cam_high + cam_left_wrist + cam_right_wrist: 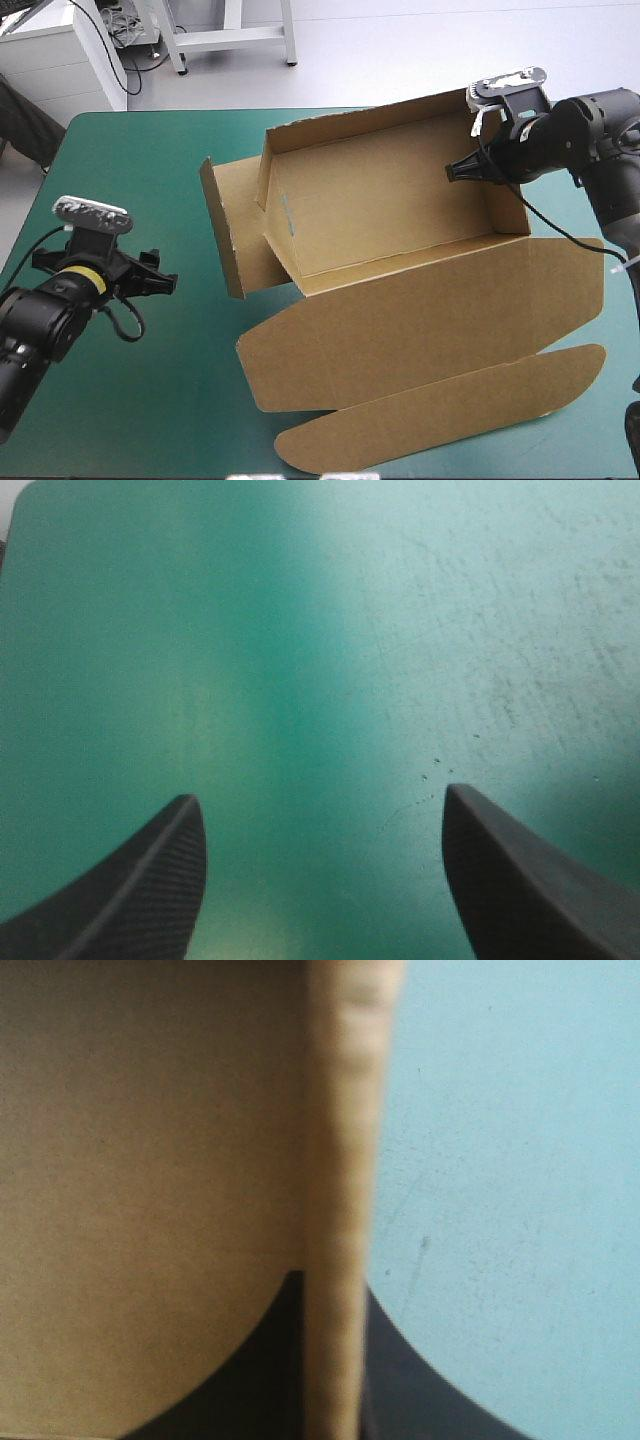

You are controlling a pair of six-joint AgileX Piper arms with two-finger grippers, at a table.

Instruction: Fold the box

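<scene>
Two tools are sharing the work: the right tool [455, 172] is pinching the brown box [400, 290] by its right wall [505, 205], seemingly steadying it mid-surface, while the left tool [160, 280] is hovering spread over bare teal-green surface [150, 160], well apart.

box [420, 310] 1 | left fingers [130, 880] 2 | right fingers [250, 1380] 2 | teal-green table [150, 150] 1

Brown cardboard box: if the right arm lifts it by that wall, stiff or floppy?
Probably floppy at the creases: the brown cardboard box is one thin cut sheet, so its flat lid would likely hinge down. Probably light: the wall pinched in the right end effector looks thin. The loose side flap may swing.
</scene>
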